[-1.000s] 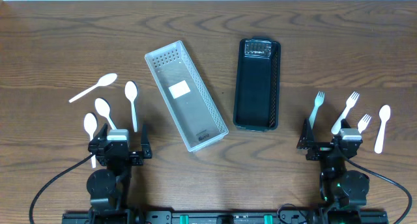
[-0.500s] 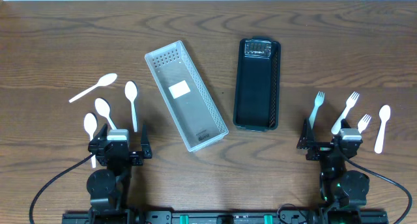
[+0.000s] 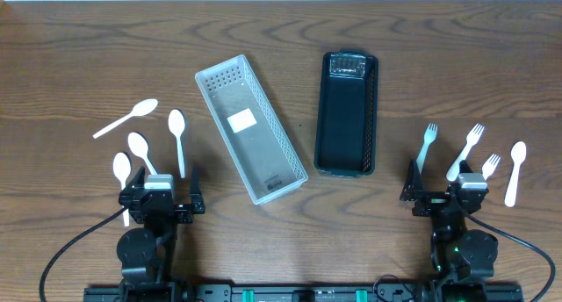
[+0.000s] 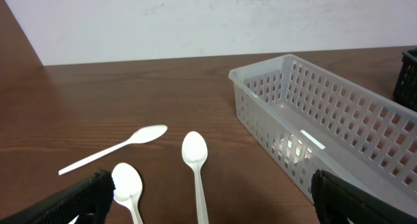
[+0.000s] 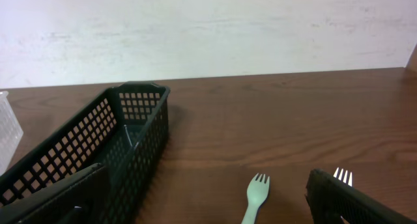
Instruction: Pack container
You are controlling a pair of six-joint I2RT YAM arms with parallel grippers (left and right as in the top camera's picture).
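A white slotted basket (image 3: 250, 128) lies slanted at table centre, empty but for a label; it also shows in the left wrist view (image 4: 326, 136). A black basket (image 3: 347, 113) stands to its right and shows in the right wrist view (image 5: 85, 155). Several white spoons (image 3: 178, 137) lie at the left, seen in the left wrist view (image 4: 195, 155). Three white forks (image 3: 427, 144) and one spoon (image 3: 515, 170) lie at the right; two forks show in the right wrist view (image 5: 256, 195). My left gripper (image 3: 161, 201) and right gripper (image 3: 439, 197) are both open and empty at the near edge.
The wooden table (image 3: 88, 56) stretches to a white wall at the back. Cables run from both arm bases along the near edge.
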